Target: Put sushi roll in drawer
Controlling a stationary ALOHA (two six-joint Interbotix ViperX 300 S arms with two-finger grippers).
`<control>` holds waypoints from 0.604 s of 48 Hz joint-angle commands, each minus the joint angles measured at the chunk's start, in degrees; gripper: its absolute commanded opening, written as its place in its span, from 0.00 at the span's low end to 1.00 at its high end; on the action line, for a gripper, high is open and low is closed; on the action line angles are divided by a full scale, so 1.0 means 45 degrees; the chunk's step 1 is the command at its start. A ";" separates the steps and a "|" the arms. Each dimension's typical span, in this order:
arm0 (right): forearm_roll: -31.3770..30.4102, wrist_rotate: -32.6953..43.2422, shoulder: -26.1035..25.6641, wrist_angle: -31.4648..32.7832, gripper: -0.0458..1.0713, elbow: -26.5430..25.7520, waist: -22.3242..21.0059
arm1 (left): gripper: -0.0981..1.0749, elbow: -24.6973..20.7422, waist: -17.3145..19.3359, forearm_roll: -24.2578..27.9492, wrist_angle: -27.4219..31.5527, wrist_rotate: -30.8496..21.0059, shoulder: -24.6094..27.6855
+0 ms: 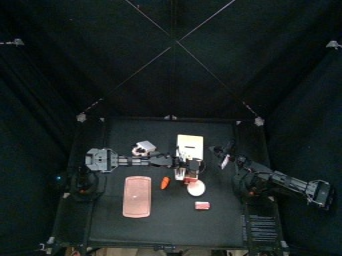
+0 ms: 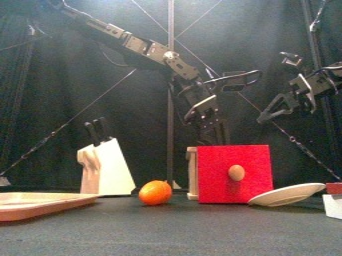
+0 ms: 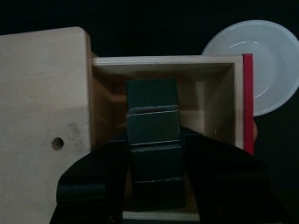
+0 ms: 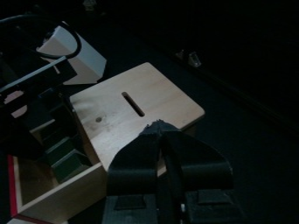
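The drawer unit (image 1: 190, 146) is a pale wooden box with a red front and a wooden knob (image 2: 234, 173). Its drawer (image 3: 163, 63) stands pulled open. My left gripper (image 3: 152, 150) hangs just above the open drawer and is shut on the dark green sushi roll (image 3: 152, 122), which points down into the drawer. It also shows in the front view (image 2: 203, 122) above the red front. My right gripper (image 4: 158, 129) is shut and empty. It hovers beside the box, on the right side of the unit in the top view (image 1: 225, 157).
A white plate (image 1: 195, 187) lies in front of the drawer unit, an orange fruit (image 2: 156, 192) to its left, and a flat pink tray (image 1: 135, 195) further left. A wooden knife block (image 2: 104, 168) stands at the back left. A small red and white item (image 1: 203, 206) lies near the front edge.
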 commanded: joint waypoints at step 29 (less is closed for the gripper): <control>0.0020 0.0020 0.0039 -0.0039 0.05 -0.0117 -0.0039 | 0.82 -0.0449 0.0078 -0.0098 -0.0156 0.0020 -0.0254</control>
